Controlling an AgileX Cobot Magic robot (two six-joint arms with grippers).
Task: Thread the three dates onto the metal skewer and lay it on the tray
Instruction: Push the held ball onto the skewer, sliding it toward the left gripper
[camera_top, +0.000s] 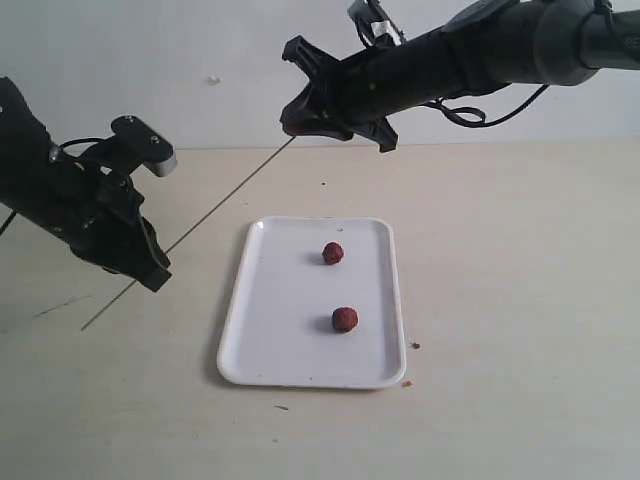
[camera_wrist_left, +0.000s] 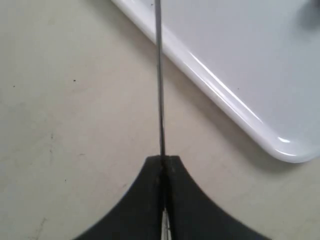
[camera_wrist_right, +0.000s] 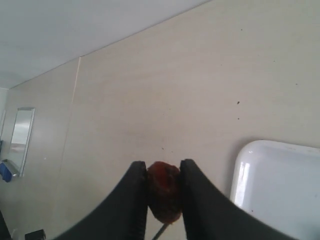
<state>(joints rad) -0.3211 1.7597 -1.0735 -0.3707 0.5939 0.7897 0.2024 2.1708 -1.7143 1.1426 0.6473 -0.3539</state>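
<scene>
The white tray (camera_top: 300, 350) lies mid-table with two dates on it, one date (camera_top: 333, 253) farther back and one date (camera_top: 345, 319) nearer the front. My left gripper (camera_top: 150, 268) is shut on the thin metal skewer (camera_top: 225, 200), which slants up to the right. In the left wrist view the skewer (camera_wrist_left: 160, 90) runs out from the closed fingers beside the tray's corner (camera_wrist_left: 290, 150). My right gripper (camera_wrist_right: 163, 172) is shut on the third date (camera_wrist_right: 163, 192), held in the air at the skewer's far tip (camera_top: 290, 143). The skewer's tip (camera_wrist_right: 160, 232) touches the date's underside.
Tiny brown crumbs (camera_top: 413, 346) lie by the tray's front right corner (camera_top: 405, 383). Bare beige tabletop (camera_top: 520, 300) surrounds the tray, with a pale wall (camera_top: 150, 60) behind. The right arm (camera_top: 480, 50) reaches across from the upper right.
</scene>
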